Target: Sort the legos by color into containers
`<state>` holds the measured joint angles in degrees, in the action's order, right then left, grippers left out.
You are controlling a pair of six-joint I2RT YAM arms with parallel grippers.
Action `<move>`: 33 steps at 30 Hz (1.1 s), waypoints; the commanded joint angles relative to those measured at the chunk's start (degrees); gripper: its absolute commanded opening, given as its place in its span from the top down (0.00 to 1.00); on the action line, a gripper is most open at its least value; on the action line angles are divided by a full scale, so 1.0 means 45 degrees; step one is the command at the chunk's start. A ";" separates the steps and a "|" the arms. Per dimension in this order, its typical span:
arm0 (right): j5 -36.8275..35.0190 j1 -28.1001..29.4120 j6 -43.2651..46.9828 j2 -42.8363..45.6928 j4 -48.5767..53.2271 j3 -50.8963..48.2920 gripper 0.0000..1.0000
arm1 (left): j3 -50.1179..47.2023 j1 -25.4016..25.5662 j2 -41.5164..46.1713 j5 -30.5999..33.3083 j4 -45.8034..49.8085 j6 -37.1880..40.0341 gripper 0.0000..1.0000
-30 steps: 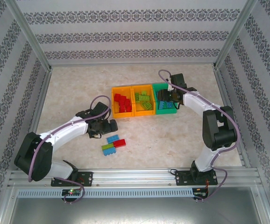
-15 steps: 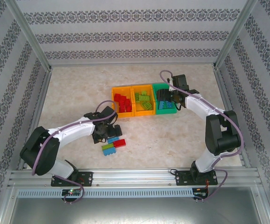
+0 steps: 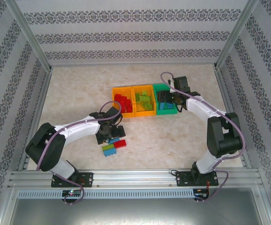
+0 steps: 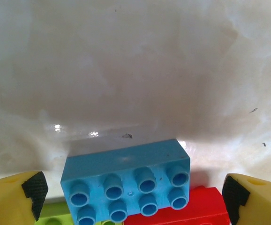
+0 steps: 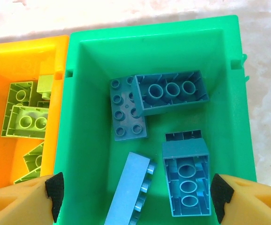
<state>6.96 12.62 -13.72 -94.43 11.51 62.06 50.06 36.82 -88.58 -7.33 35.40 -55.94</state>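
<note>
Loose legos lie on the table: two blue bricks, a red brick and a light green brick. My left gripper hangs open just over them, with one blue brick between its yellow fingers. The containers stand in a row. An orange bin holds red bricks, a second orange bin holds green bricks, and the green bin holds several blue bricks. My right gripper is open above the green bin, holding nothing.
The bins sit mid-table on a pale marbled surface. Patterned walls and metal posts enclose the table on three sides. Bare tabletop lies left of the bins and in front of them.
My left gripper has moved slightly right and nearer, from just beyond the loose bricks to over them. The right arm has shifted slightly right and nearer above the green bin.
</note>
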 commanded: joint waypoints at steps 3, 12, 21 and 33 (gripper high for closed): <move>0.0050 -0.0019 -0.0018 0.0515 -0.0307 -0.0247 0.16 | 0.0321 0.0217 -0.0254 0.0134 0.0527 -0.0151 0.07; -0.0240 -0.0299 -0.0339 0.1318 -0.0805 -0.0873 0.15 | 0.0651 0.0314 -0.0832 0.0348 0.0608 0.0272 0.20; -0.0554 -0.0854 -0.0682 0.2166 -0.1067 -0.1525 0.14 | 0.0774 0.0335 -0.1265 0.0470 0.0664 0.0730 0.34; -0.0646 -0.1432 -0.1048 0.2902 -0.1059 -0.2429 0.13 | 0.2324 0.0344 -0.0717 0.1233 0.0952 0.1527 0.45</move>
<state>5.37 7.11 -17.02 -83.85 7.42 52.64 57.12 37.56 -93.27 -4.14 37.78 -51.62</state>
